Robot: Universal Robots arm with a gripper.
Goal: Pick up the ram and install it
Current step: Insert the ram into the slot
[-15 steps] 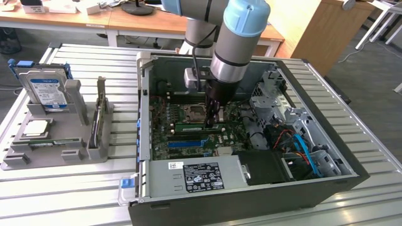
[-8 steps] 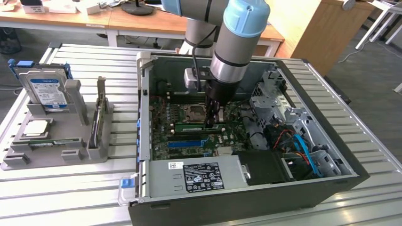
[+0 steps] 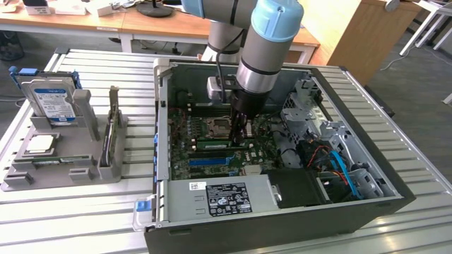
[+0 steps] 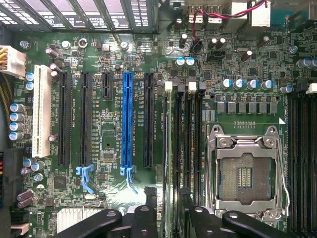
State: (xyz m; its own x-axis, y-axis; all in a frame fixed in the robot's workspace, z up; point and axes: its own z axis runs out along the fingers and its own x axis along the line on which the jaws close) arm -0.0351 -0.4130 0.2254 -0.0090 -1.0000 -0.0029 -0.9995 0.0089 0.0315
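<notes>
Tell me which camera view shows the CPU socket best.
The wrist view: it looks straight down on the CPU socket, which is open, with its metal frame and contact field plain. The exterior view shows the CPU socket from farther off, at a slant.

High exterior view, close wrist view
Both face down onto the motherboard [image 4: 114, 124] below the gripper [image 3: 240, 139]
</notes>
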